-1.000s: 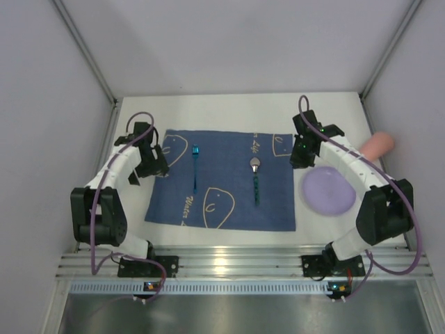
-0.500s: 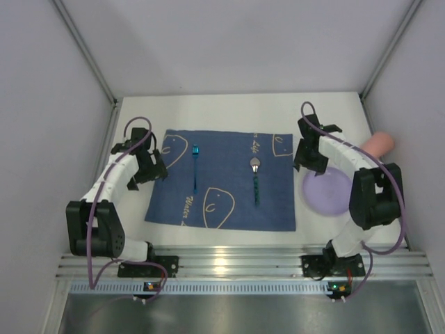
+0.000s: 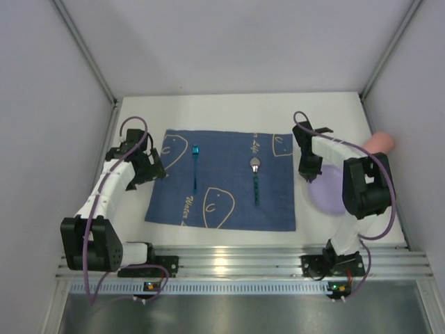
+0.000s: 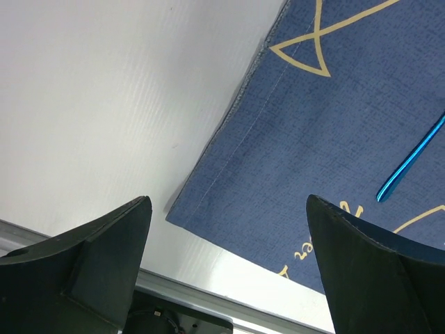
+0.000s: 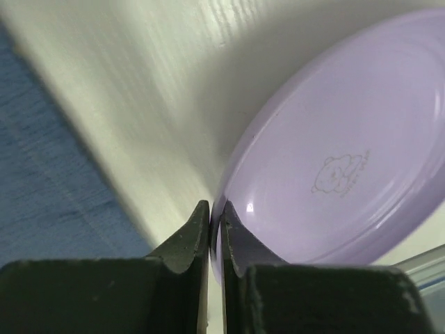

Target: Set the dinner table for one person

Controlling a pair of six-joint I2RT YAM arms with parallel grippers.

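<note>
Since the dinner table (image 3: 229,111) carries every item of the setting, locate it first: the white tabletop fills the floor of the enclosure, with the ridged rail (image 3: 236,264) along its near edge. A blue mat (image 3: 222,149) with cream outlines lies flat on its middle. Two utensils rest on the mat, well apart, each with its long axis running near to far: a blue utensil (image 3: 196,170) on the left half, its head too small to identify, and a spoon (image 3: 256,179) with a dark handle on the right half. The strip of mat between them shows only cloth.

The lilac plate (image 3: 328,198) sits on the bare tabletop just beside the right edge of the mat, not on it. A pink cup (image 3: 381,142) lies farther right, against the side wall.

The right gripper (image 5: 215,212) stands at the left rim of the plate. Its jaws are drawn in to a narrow slit, one finger inside the rim and one outside, pinching that rim. From this gripper the plate body extends rightward, while the probable destination, the strip between the utensils, lies to the left across the spoon. The right arm is the nearer one.

The left gripper (image 4: 228,202) hovers over the left edge of the mat, jaws spread wide, holding nothing
</note>
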